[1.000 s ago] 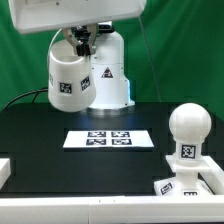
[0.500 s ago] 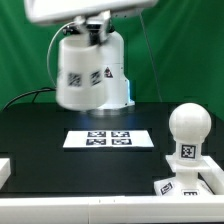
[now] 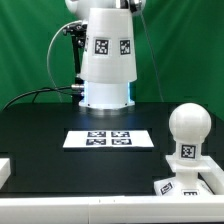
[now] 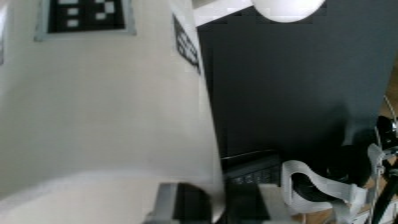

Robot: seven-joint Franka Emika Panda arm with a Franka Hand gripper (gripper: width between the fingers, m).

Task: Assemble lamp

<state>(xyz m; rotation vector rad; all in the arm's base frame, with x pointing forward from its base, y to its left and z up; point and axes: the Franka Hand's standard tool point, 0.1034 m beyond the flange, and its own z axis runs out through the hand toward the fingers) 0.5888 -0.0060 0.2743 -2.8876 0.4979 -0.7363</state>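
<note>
The tapered white shade (image 3: 108, 48) hangs high in the air at the top middle of the exterior view, two tags facing the camera. My gripper (image 4: 217, 205) is shut on its wall; in the exterior view the gripper is cut off by the top edge. In the wrist view the shade (image 4: 98, 110) fills most of the picture. The rounded bulb (image 3: 187, 128) stands upright on the flat square base (image 3: 188, 183) at the exterior view's right front. The bulb also shows far off in the wrist view (image 4: 285, 8).
The marker board (image 3: 108, 138) lies flat in the middle of the black table. The glossy robot body (image 3: 105, 95) stands behind it. A white piece (image 3: 4, 170) sits at the exterior view's left edge. A green curtain hangs behind.
The shade, held in my gripper, has moved from the exterior view's left toward the middle and higher, and has turned so its tags face the camera.
</note>
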